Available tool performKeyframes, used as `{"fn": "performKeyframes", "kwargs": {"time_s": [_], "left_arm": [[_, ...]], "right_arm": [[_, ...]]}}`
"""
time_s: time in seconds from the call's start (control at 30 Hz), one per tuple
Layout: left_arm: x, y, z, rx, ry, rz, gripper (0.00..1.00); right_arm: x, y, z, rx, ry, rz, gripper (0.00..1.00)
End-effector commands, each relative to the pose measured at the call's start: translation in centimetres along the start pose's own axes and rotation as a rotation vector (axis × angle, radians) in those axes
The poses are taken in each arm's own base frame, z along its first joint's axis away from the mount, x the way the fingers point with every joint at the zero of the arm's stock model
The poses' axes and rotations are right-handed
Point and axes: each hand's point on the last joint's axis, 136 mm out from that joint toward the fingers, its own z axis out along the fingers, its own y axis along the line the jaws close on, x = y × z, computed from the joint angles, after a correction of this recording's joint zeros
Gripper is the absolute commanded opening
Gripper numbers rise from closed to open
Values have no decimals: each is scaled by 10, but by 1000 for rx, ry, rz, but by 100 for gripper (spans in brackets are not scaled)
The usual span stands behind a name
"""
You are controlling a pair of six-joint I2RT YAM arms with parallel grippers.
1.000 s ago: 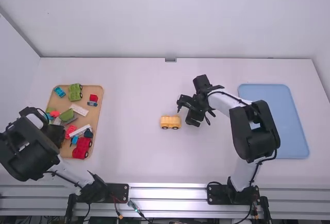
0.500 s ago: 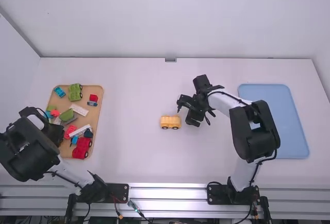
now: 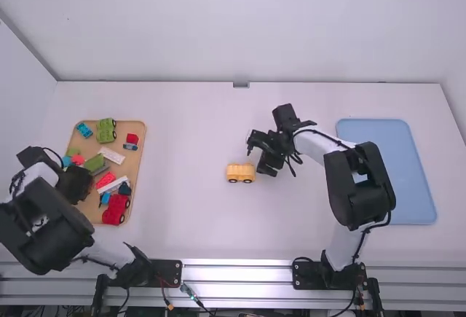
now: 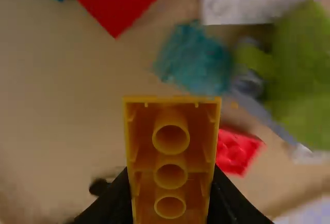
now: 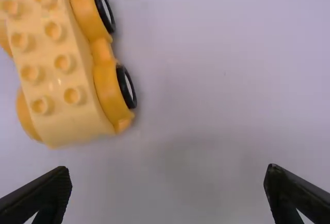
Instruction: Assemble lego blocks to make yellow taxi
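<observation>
On the white counter (image 3: 189,193) we see the yellow car base (image 3: 241,173) standing on its wheels, between the two trays and just beside the right tool (image 3: 258,157). The right wrist view shows us that tool's two fingers spread wide with nothing between them, and the car base apart from both, its rows of studs facing up. The left tool (image 3: 73,184) is over at the wooden tray (image 3: 140,127), and in the left wrist view its fingers are closed on a yellow block (image 4: 171,157), whose hollow underside, with three round tubes, faces the camera. Beyond that block we make out a small red brick (image 4: 237,152) and a soft-edged teal piece, probably a small brick (image 4: 193,59). The wooden tray also holds a green vehicle (image 3: 105,130), a long white brick (image 3: 112,185) and, near its lower edge, a red vehicle (image 3: 116,209). We find the blue tray (image 3: 386,171) lying flat on the right side of the counter, well apart from the car base.
</observation>
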Motion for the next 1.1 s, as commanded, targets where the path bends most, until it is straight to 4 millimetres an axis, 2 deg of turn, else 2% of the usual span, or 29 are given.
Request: {"fn": "performKeyframes", "kwargs": {"time_s": [0.0, 0.03, 0.07, 0.17, 0.23, 0.27, 0.3, 0.37, 0.4, 0.43, 0.5, 0.7, 0.77, 0.8, 0.93, 1.07], "left_arm": [[6, -27, -31, 108, -42, 89, 2], [9, -40, -43, 158, -65, 147, 2], [11, -44, -46, 176, -71, 166, 2], [33, -79, -72, 326, -114, 329, 2], [56, -105, -87, 437, -141, 464, 4], [77, -124, -96, 532, -148, 575, 4], [80, -127, -97, 545, -148, 590, 4], [115, -149, -105, 671, -127, 728, 8], [144, -162, -110, 762, -97, 844, 10], [151, -165, -111, 785, -88, 871, 9], [198, -180, -117, 945, -30, 1051, 10], [282, -203, -127, 1265, 46, 1320, 6], [295, -206, -129, 1327, 54, 1363, 4], [310, -208, -133, 1406, 71, 1411, 4], [329, -214, -137, 1537, 121, 1459, 2], [338, -218, -134, 1610, 174, 1474, 2]], "right_arm": [[-35, -1, -13, -13, -143, 43, 99], [-45, -4, -15, -14, -189, 68, 99], [-48, -5, -16, -14, -203, 75, 99], [-68, -8, -21, -29, -302, 115, 99], [-83, -8, -26, -55, -380, 135, 99], [-95, -7, -32, -82, -441, 149, 99], [-97, -7, -32, -85, -448, 151, 99], [-114, -4, -42, -138, -534, 180, 99], [-125, -2, -50, -180, -592, 192, 99], [-127, -1, -52, -190, -606, 192, 99], [-144, 9, -67, -279, -702, 167, 99], [-166, 30, -99, -451, -858, 73, 99], [-168, 37, -107, -497, -892, 28, 99], [-170, 44, -115, -545, -919, -6, 99], [-175, 47, -126, -602, -935, 3, 98], [-175, 54, -134, -639, -959, -48, 95]]}}
